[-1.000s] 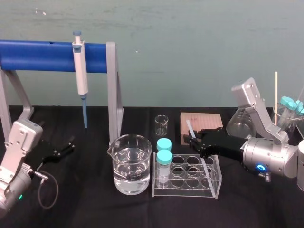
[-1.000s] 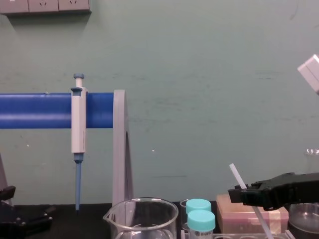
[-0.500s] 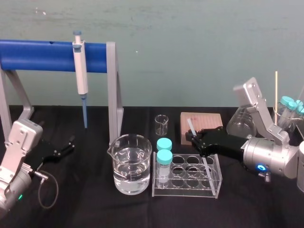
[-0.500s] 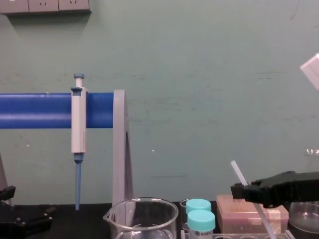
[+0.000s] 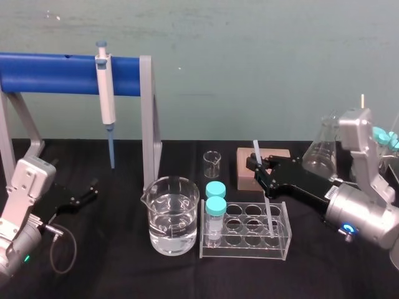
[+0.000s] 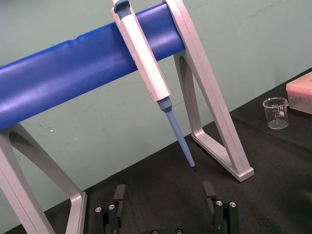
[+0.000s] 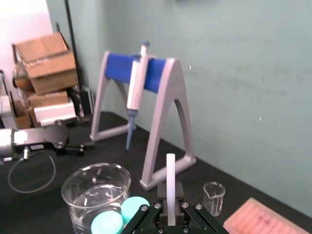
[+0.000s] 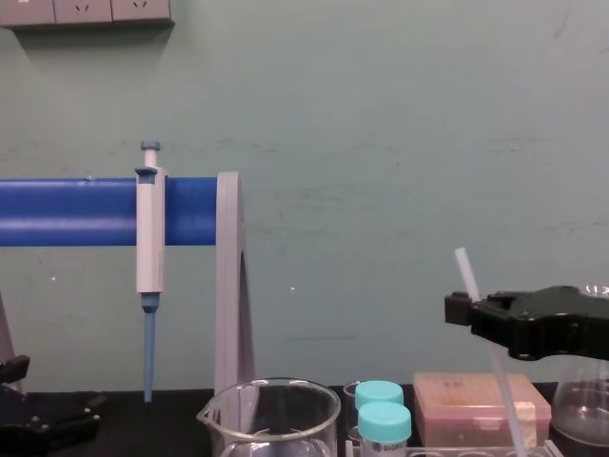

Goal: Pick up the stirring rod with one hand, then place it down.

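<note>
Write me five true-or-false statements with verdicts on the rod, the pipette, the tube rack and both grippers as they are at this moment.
1. The right gripper has its fingers shut on the stirring rod. True.
2. The stirring rod lies flat on the table. False: it is steeply tilted, close to upright, in the right gripper's grip.
3. The pipette stands in the beaker. False: it hangs tip down from the blue rack.
4. The left gripper is open and holds nothing. True.
5. The tube rack has no tubes in it. False: two teal-capped tubes stand at its left end.
</note>
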{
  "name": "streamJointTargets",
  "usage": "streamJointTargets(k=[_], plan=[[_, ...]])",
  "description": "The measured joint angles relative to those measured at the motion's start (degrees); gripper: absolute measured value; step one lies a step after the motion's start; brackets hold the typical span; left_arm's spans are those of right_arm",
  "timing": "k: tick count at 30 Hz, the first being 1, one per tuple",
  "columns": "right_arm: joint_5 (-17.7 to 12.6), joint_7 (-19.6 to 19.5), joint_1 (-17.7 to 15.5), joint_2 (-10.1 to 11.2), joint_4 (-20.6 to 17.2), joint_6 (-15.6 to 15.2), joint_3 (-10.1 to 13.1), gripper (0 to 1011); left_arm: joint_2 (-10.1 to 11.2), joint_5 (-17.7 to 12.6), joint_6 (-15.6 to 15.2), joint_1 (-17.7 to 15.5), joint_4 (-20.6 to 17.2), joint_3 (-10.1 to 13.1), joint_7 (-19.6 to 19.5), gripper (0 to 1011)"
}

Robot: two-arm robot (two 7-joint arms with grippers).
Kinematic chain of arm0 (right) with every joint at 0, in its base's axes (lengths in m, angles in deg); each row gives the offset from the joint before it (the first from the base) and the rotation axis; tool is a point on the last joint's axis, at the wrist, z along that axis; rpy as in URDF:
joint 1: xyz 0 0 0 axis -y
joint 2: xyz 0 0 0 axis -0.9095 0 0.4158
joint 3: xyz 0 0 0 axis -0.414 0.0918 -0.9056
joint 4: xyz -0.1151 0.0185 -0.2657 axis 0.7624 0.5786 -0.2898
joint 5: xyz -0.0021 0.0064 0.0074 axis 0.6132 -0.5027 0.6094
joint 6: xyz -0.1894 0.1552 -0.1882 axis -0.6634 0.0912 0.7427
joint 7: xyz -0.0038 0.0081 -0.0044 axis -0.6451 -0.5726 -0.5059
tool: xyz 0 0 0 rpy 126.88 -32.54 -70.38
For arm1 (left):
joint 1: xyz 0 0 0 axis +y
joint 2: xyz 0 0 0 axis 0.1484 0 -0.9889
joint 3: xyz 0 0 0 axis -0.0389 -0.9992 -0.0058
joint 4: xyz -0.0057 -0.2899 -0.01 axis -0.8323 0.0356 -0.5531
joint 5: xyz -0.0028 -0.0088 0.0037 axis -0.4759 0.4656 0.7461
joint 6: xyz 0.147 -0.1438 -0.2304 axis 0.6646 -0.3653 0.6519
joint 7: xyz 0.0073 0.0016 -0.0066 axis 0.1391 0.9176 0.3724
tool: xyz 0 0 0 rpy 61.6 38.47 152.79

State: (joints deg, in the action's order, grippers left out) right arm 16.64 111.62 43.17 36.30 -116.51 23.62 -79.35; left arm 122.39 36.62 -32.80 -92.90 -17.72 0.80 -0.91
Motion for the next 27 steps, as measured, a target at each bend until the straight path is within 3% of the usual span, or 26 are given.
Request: streamJointTargets(k=[5,9,18,27], plan=[[-1.0,1.9,-3.1,0.0,-1.4,5.7,2.3,74,0.0,0.0,0.0,0.0,0.0,0.0,0.0,1000],[-2.0,2.3,-4.2,-0.2,-3.0,7.5,4.2,74,0.0,0.0,0.0,0.0,0.0,0.0,0.0,1000],[-4.6,2.9,-2.9,-0.1,-6.7,8.8,8.4,73,0.0,0.0,0.0,0.0,0.0,0.0,0.0,1000],[-5.3,3.4,-0.9,-0.4,-6.7,9.2,9.4,73,0.0,0.0,0.0,0.0,0.0,0.0,0.0,1000]])
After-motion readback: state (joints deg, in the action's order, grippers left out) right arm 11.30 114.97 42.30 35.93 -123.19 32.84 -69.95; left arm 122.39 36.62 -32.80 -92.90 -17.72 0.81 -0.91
